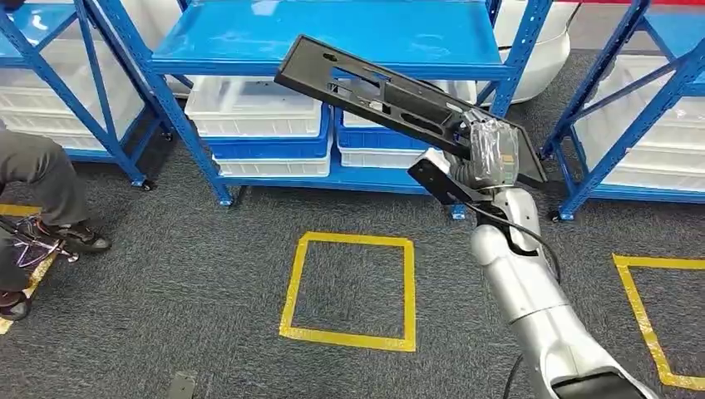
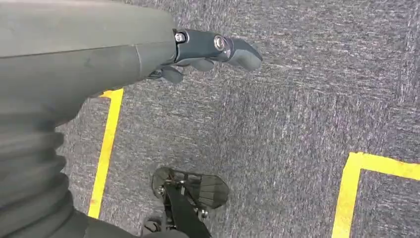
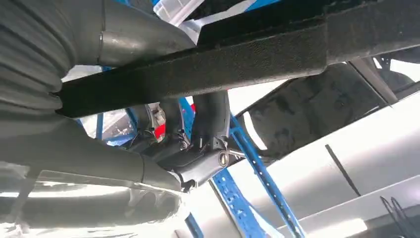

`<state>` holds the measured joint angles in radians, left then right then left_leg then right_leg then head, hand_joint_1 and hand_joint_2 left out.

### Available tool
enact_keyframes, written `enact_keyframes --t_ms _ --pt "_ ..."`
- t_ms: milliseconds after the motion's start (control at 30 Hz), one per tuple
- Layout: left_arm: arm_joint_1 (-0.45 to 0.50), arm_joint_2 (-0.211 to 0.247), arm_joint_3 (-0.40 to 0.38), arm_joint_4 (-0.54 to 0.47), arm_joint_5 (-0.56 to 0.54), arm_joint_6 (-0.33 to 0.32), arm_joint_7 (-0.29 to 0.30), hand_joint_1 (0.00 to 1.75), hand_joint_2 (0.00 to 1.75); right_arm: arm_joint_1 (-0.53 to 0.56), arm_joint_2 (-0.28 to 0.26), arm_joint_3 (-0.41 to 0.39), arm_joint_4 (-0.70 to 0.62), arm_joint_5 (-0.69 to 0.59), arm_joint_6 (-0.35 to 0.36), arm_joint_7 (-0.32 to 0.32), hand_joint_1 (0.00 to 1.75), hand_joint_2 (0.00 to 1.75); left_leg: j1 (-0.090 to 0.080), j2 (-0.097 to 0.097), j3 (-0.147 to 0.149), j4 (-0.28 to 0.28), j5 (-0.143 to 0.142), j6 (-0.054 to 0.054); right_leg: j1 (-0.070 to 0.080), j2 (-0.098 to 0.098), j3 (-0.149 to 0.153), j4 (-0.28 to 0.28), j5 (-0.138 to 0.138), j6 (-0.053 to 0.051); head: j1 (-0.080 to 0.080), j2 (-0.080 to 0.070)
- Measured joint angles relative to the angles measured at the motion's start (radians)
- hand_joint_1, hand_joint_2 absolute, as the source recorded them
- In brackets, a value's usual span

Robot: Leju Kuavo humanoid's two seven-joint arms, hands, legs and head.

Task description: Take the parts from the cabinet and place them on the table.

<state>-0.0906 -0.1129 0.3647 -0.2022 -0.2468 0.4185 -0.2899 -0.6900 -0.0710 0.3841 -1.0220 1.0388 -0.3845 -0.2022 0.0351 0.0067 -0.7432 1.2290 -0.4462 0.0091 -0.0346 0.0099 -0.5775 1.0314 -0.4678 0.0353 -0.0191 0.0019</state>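
Observation:
A long flat black part (image 1: 391, 104) with cut-outs is held up in the air in front of the blue cabinet (image 1: 332, 41), tilted down toward the right. My right hand (image 1: 489, 154) grips its lower right end. In the right wrist view the black part (image 3: 247, 59) crosses close to the camera, with the right hand (image 3: 198, 153) wrapped around it from below. My left hand (image 2: 208, 54) hangs over the grey carpet with its fingers extended and nothing in it.
White bins (image 1: 258, 108) sit on the cabinet's lower blue shelf. More blue racks (image 1: 632, 100) stand at both sides. A yellow taped square (image 1: 349, 287) marks the carpet. A seated person's legs and shoes (image 1: 50, 224) are at the left.

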Motion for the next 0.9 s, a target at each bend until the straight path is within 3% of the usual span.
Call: enact_keyframes --t_ms 33,67,100,133,200,233,267,300,367,400,433,467,533,567,600,633,667,800,900 --pt "0.000 0.000 0.000 0.000 -0.003 0.000 0.000 0.00 1.75 -0.001 0.001 0.000 -0.001 0.000 -0.001 0.000 1.75 1.75 -0.006 -0.004 0.057 -0.108 0.046 0.015 0.002 0.002 0.003 -0.002 0.000 0.000 0.000 0.000" --pt "-0.001 0.001 0.000 0.000 -0.003 0.000 0.000 0.00 1.75 -0.002 0.002 0.000 -0.002 -0.001 -0.002 0.000 1.75 1.75 -0.012 -0.013 0.089 -0.172 0.047 0.027 -0.003 0.004 0.003 -0.005 0.000 0.000 0.002 0.000" --pt "-0.001 0.001 0.000 0.000 -0.004 0.000 0.002 0.00 1.75 -0.005 0.001 0.000 -0.002 -0.001 -0.003 0.000 1.75 1.75 -0.017 -0.012 0.096 -0.175 0.043 0.027 0.008 0.004 -0.002 -0.006 0.002 0.003 0.003 0.000" --pt "-0.002 0.001 0.000 0.000 -0.006 0.000 0.002 0.00 1.75 -0.003 0.002 0.000 -0.001 -0.001 -0.003 0.000 1.75 1.75 -0.025 -0.012 0.095 -0.181 0.044 0.029 -0.003 0.004 -0.004 -0.008 0.002 0.004 -0.001 0.000" --pt "-0.001 0.002 0.001 0.000 -0.005 0.002 0.003 0.00 1.75 0.002 0.004 0.000 -0.001 -0.001 -0.004 0.000 1.75 1.75 -0.033 -0.011 0.093 -0.185 0.044 0.033 -0.004 0.004 -0.002 -0.017 0.006 0.011 -0.005 0.000" --pt "-0.002 0.002 0.001 0.000 -0.005 0.002 0.003 0.00 1.75 0.002 0.005 -0.001 -0.003 -0.001 -0.004 0.000 1.75 1.75 -0.031 -0.009 0.107 -0.211 0.051 0.038 0.001 0.003 -0.001 -0.023 0.006 0.014 -0.005 0.000" --pt "-0.002 -0.001 0.001 0.000 -0.005 0.002 0.003 0.00 1.75 0.000 0.004 -0.002 -0.003 0.000 -0.004 0.000 1.75 1.75 -0.025 -0.005 0.117 -0.230 0.061 0.036 0.002 -0.004 -0.010 -0.006 -0.005 0.012 -0.001 0.000" --pt "-0.003 -0.003 0.001 0.000 -0.005 0.002 0.002 0.00 1.75 -0.005 0.003 -0.003 -0.003 0.003 -0.005 -0.002 1.75 1.75 -0.028 -0.006 0.119 -0.235 0.064 0.041 0.005 -0.005 -0.035 0.042 -0.031 0.004 0.001 0.000" --pt "-0.003 -0.003 0.002 0.000 -0.004 0.002 0.002 0.00 1.75 -0.003 0.005 -0.003 -0.002 0.006 -0.005 -0.002 1.75 1.75 -0.031 -0.006 0.116 -0.235 0.064 0.042 0.005 -0.005 -0.112 0.196 -0.090 -0.008 0.001 0.000" --pt "-0.003 -0.003 0.002 0.000 -0.004 0.002 0.002 0.00 1.75 0.000 0.004 -0.003 0.000 0.006 -0.005 -0.002 1.75 1.75 -0.033 -0.006 0.115 -0.234 0.064 0.042 0.006 -0.005 -0.143 0.255 -0.107 -0.007 0.002 0.000" --pt "-0.002 -0.003 0.002 0.000 -0.004 0.002 0.002 0.00 1.75 0.002 0.004 -0.003 0.002 0.007 -0.005 -0.002 1.75 1.75 -0.036 -0.009 0.113 -0.233 0.064 0.042 0.008 -0.005 -0.157 0.277 -0.103 -0.001 0.002 0.000" --pt "-0.002 -0.004 0.002 0.000 -0.003 0.002 0.002 0.00 1.75 0.003 0.004 -0.003 0.002 0.008 -0.005 -0.002 1.75 1.75 -0.036 -0.011 0.113 -0.232 0.064 0.041 0.009 -0.005 -0.147 0.253 -0.088 0.004 0.002 0.000" --pt "-0.002 -0.006 0.003 0.000 -0.003 0.002 0.003 0.00 1.75 -0.001 0.004 -0.003 0.002 0.011 -0.007 -0.002 1.75 1.75 -0.039 -0.013 0.113 -0.227 0.064 0.041 0.011 -0.006 -0.058 0.073 -0.012 0.019 0.002 0.000" --pt "-0.002 -0.006 0.003 0.000 -0.003 0.002 0.003 0.00 1.75 -0.005 0.004 -0.003 0.002 0.014 -0.011 -0.001 1.75 1.75 -0.040 -0.013 0.111 -0.221 0.062 0.038 0.012 -0.011 -0.015 -0.012 0.013 0.018 0.002 0.000" --pt "-0.002 -0.006 0.005 0.000 -0.003 0.003 0.003 0.00 1.75 -0.009 0.007 -0.004 0.003 0.016 -0.014 -0.002 1.75 1.75 -0.055 -0.013 0.102 -0.211 0.055 0.036 0.010 -0.010 -0.004 -0.026 0.023 0.007 0.001 0.000" --pt "-0.002 -0.006 0.006 0.000 -0.003 0.005 0.003 0.00 1.75 -0.010 0.012 -0.005 0.003 0.015 -0.014 -0.002 1.75 1.75 -0.049 -0.011 0.099 -0.208 0.058 0.049 0.005 -0.007 -0.011 -0.026 0.023 0.000 -0.001 0.000" --pt "-0.002 -0.005 0.010 0.000 -0.003 0.005 0.003 0.00 1.75 -0.008 0.013 -0.007 0.004 0.012 -0.014 -0.002 1.75 1.75 -0.050 -0.011 0.097 -0.209 0.059 0.046 0.011 -0.006 -0.014 -0.027 0.026 -0.005 -0.001 0.000" --pt "-0.001 -0.007 0.013 0.000 -0.005 0.005 0.003 0.00 1.75 -0.009 0.014 -0.008 0.005 0.005 -0.013 -0.016 1.75 1.75 -0.047 -0.011 0.096 -0.215 0.067 0.038 0.015 -0.006 -0.017 -0.027 0.032 -0.015 0.000 0.000" --pt "-0.001 -0.007 0.016 0.000 -0.005 0.005 0.003 0.00 1.75 -0.008 0.014 -0.008 0.005 -0.005 -0.013 -0.018 1.75 1.75 -0.044 -0.011 0.097 -0.217 0.070 0.033 0.016 -0.006 -0.017 -0.027 0.032 -0.015 0.000 0.000"
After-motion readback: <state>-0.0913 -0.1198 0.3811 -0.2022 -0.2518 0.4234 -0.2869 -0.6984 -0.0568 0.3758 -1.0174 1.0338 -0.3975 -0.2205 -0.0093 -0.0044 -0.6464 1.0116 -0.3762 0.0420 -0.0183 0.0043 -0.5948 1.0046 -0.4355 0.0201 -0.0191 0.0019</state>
